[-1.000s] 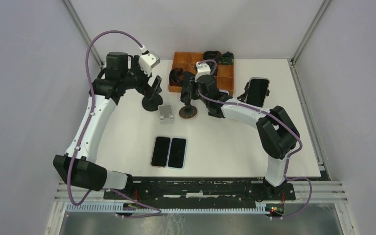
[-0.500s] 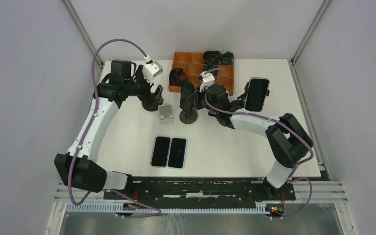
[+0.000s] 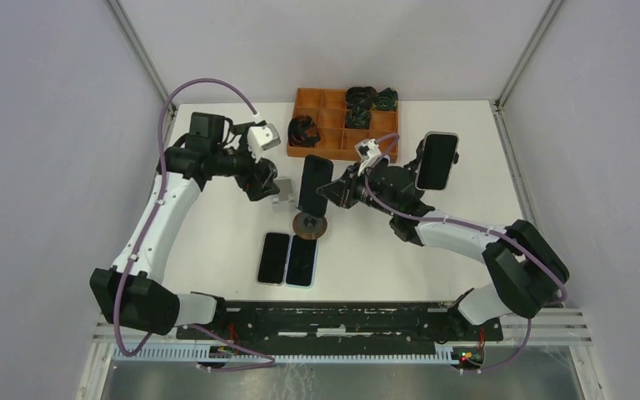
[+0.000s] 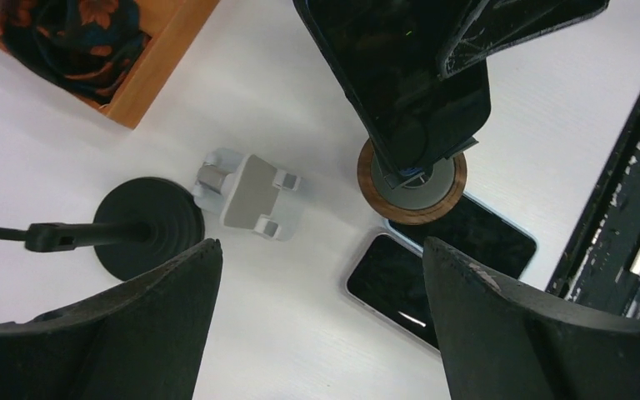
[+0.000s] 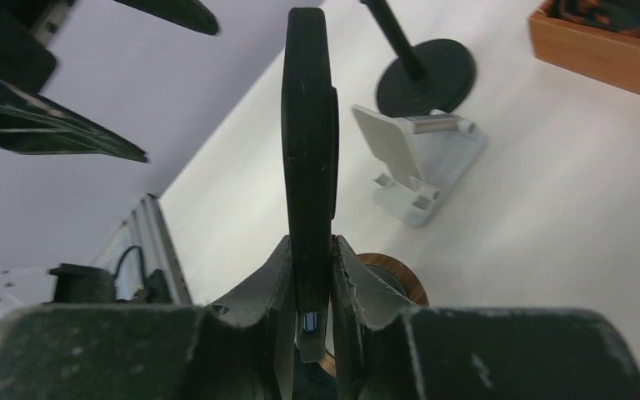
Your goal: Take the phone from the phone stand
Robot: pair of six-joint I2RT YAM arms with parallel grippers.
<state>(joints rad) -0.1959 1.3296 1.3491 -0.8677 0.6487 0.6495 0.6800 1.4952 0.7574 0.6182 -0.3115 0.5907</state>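
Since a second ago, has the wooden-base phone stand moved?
Yes: the wooden-base phone stand was lifted with its phone and carried toward the two flat phones, now hanging over their far edge.

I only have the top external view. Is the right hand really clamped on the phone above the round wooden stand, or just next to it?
Observer: Clamped. The right wrist view shows the phone edge-on, pinched between both fingers of the right hand.
Operator: Is the left hand holding anything?
Observer: No. In the left wrist view the left hand is wide open, with nothing between its fingers.
Operator: What lies below it?
Observer: A white folding stand, empty, between a black round-based stand and the wooden stand.
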